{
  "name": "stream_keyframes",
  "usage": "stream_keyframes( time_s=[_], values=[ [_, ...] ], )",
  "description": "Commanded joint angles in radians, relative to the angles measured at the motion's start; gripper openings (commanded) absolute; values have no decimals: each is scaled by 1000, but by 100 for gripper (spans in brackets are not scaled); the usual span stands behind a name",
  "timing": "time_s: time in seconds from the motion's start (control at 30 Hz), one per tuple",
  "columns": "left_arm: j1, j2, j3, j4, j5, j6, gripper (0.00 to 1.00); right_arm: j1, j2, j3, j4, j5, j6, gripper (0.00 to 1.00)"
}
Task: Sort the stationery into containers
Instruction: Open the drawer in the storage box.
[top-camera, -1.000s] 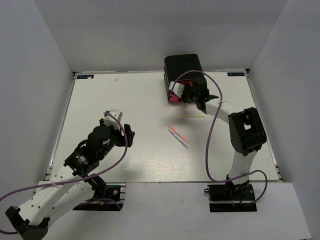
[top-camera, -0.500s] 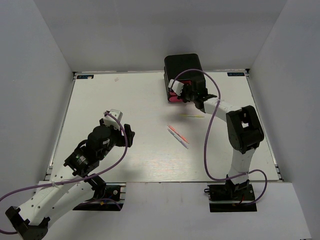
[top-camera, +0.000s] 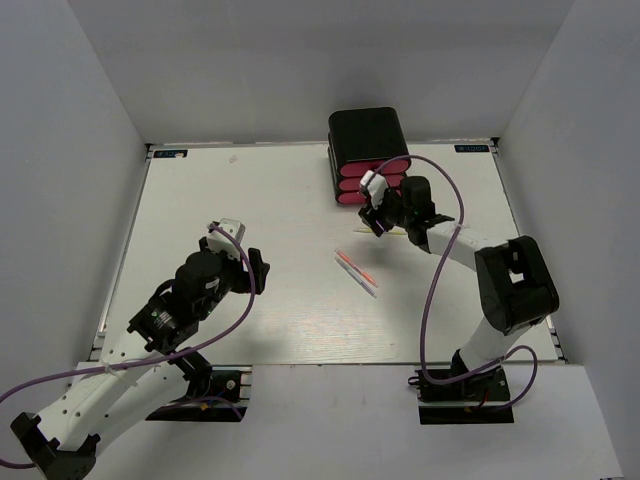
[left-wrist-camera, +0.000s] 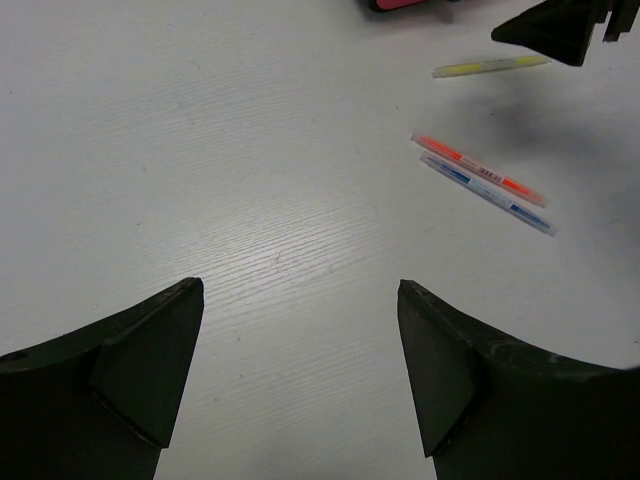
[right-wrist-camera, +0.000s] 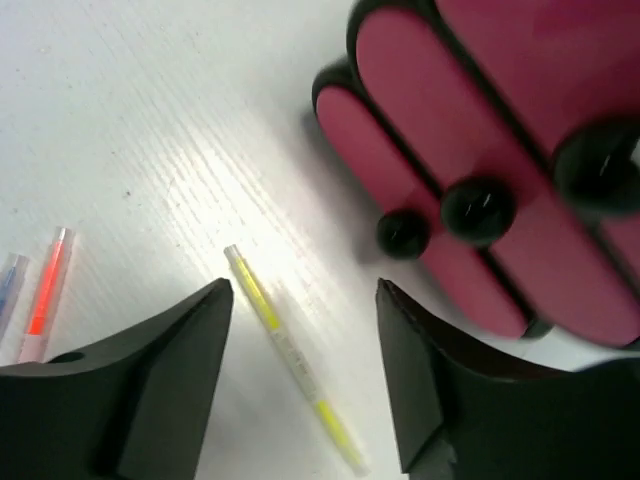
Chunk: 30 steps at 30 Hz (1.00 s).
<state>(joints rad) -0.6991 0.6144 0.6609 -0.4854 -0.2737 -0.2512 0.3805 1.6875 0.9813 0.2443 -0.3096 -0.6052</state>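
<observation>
The containers are a black box with three pink-red drawers, each with a black knob; all three fronts sit flush. My right gripper hangs open just in front of them, above the thin yellow stick, which lies on the table between its fingers, untouched. An orange pen and a blue pen lie side by side mid-table. My left gripper is open and empty, left of the pens. Other stationery is out of view.
The white table is walled in by grey panels on the left, back and right. The drawer box stands at the back edge, right of centre. A purple cable loops beside my right arm.
My right gripper was shut at the drawer fronts; it has drawn back toward the near side, over the yellow stick, and opened. The left arm has not moved.
</observation>
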Motion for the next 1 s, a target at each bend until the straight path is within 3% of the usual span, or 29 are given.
stream_keyframes(
  time_s=[0.0,0.2,0.6,0.97],
  values=[
    [4,-10,2,10,4,9,88,-23,-34,-65,141,29,261,68],
    [4,-10,2,10,4,9,88,-40,46,-46,162,101,527,55],
    [4,-10,2,10,4,9,88,-42,159,10,280,231,855,60],
    [4,8,2,10,13,9,88,-45,233,26,411,362,963,60]
  ],
)
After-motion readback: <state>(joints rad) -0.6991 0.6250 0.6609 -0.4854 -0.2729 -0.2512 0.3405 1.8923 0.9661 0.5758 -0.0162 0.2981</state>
